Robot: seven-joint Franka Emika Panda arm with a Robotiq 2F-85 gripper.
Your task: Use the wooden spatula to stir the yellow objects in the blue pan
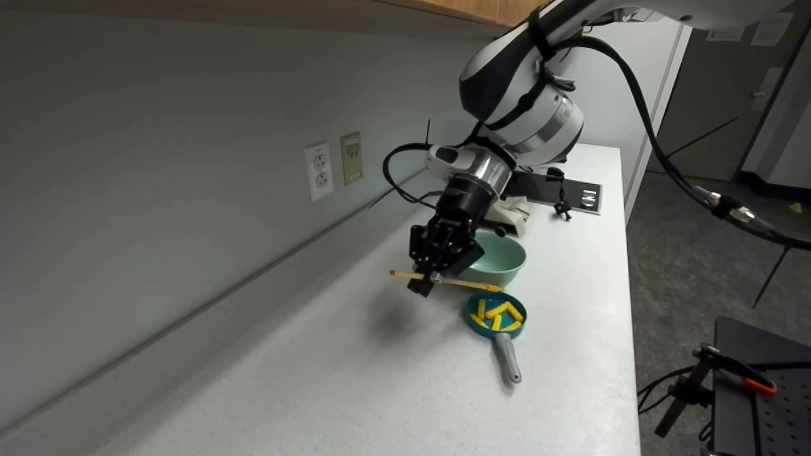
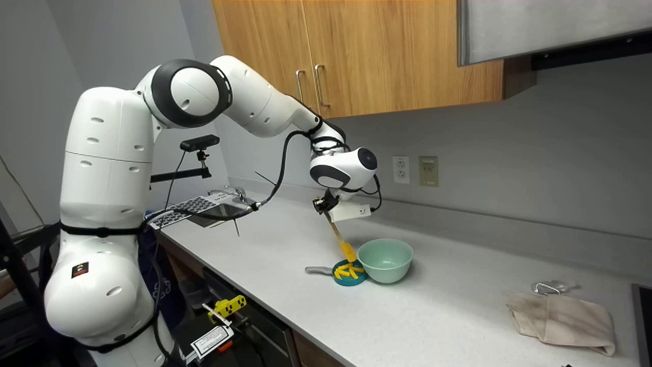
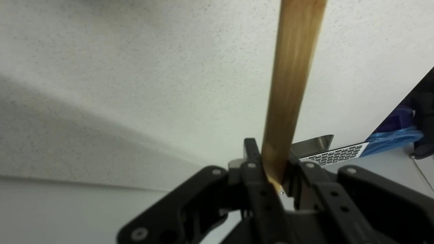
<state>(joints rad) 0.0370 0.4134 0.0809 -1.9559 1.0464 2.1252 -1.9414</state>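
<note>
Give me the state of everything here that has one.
blue pan: upright
yellow pieces: loosely scattered in the pan
wooden spatula: held, slanting down toward the pan
gripper: closed on the wooden spatula's handle
light teal bowl: upright
cloth: folded
cabinet doors: closed
white outlet: nothing plugged in

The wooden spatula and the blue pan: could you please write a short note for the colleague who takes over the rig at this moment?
Tool: shut on the handle of the wooden spatula.
Where things are: the spatula slants down, its head near the rim of the blue pan; I cannot tell whether they touch. The pan sits on the counter beside the teal bowl, with the yellow pieces in it.
Done: spatula gripped. Whether any stirring has happened, the pictures do not show.
Left: probably bring the head down among the pieces and stir, minding the bowl close by.
</note>
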